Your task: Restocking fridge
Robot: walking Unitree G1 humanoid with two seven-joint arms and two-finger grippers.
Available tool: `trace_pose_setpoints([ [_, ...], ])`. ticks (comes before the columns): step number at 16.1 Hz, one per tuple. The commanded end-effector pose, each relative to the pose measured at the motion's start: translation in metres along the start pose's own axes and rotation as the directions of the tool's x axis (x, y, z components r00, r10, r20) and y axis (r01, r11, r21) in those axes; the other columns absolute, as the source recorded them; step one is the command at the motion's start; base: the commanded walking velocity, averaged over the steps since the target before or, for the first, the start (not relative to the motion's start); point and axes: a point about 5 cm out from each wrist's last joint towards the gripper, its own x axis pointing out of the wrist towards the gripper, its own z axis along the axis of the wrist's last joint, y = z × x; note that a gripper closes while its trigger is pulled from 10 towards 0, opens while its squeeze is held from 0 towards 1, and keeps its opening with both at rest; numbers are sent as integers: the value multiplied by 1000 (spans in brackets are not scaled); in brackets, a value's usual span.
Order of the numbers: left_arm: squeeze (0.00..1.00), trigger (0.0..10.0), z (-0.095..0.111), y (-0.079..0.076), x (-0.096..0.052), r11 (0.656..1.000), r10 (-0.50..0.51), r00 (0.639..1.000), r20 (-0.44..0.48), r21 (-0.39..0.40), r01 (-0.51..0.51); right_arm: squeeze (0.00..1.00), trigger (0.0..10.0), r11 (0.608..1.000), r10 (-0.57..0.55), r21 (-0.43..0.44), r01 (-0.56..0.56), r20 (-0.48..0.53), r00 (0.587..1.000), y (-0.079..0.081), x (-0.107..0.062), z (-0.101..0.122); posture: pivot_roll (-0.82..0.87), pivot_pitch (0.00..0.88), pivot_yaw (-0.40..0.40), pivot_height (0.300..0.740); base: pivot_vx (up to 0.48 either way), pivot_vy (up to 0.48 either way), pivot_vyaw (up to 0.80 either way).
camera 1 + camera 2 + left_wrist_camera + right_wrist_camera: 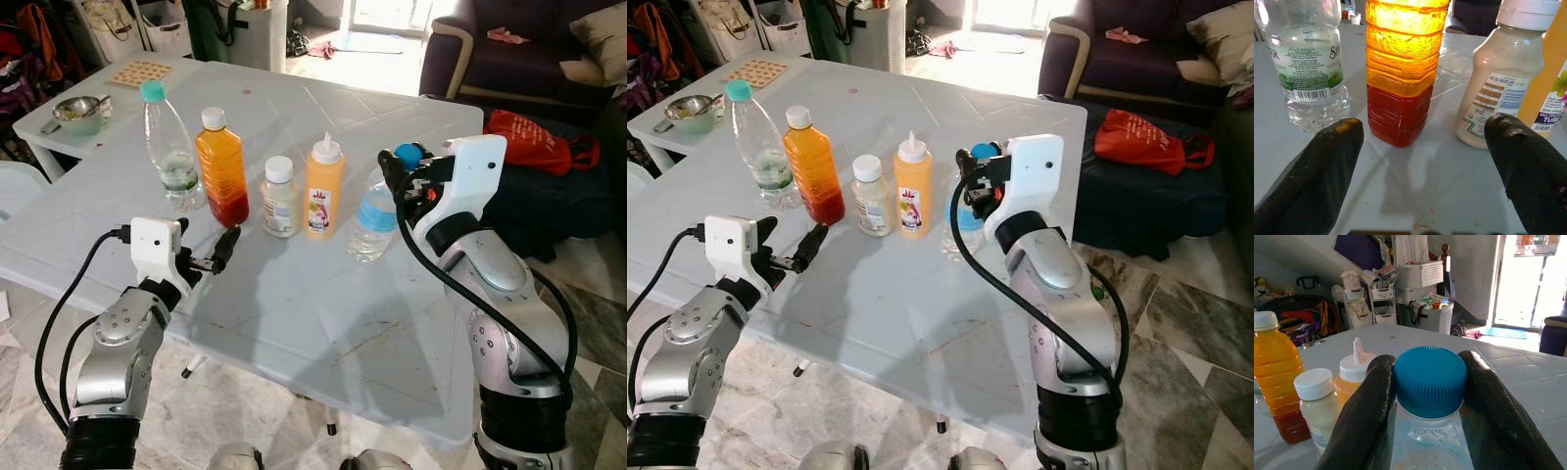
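Five bottles stand in a row on the white table: a clear water bottle with a teal cap, an orange and red oil bottle, a small white-capped jar, an orange squeeze bottle and a blue-capped water bottle. My right gripper is shut on the blue-capped bottle, with one finger on each side of its cap. My left gripper hovers low over the table just in front of the oil bottle, open wide.
A low side table at the back left holds a metal bowl. A dark sofa and a red bag lie to the right. A white chair stands at the left. The table's near edge is just before my arms.
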Motion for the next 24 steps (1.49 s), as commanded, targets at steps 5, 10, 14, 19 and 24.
trace_pose_setpoints([
  [5, 0, 10000, 1, 0, 1, 1000, 12, 1000, 0, 16, -12, 0, 10000, 999, 39, -3, -39, -19, 999, 6, 0, -3, 31, 0, 3, 740, -294, 0, 0],
  [10, 0, 10000, 2, 0, 1, 1000, 7, 1000, 1, 24, -7, 0, 10000, 1000, 30, 9, -30, -11, 999, 7, 1, -4, 31, 1, 5, 740, -264, 0, 0],
  [14, 0, 10000, 0, 1, 0, 1000, 13, 1000, -2, 28, -13, 0, 10000, 1000, 22, 15, -22, -5, 1000, 6, 2, -6, 39, 0, 2, 740, -184, 0, 0],
  [19, 0, 10000, 0, 6, -2, 999, 42, 999, 5, 33, -43, 0, 10000, 999, 48, 20, -48, 7, 999, 13, 8, -8, 59, 0, -11, 740, 0, 0, 0],
  [24, 0, 10000, -5, 8, -9, 998, 57, 998, -3, 34, -57, 0, 10000, 996, 90, 4, -90, 35, 995, 20, 13, -4, 69, 6, -16, 740, -133, 0, 263],
])
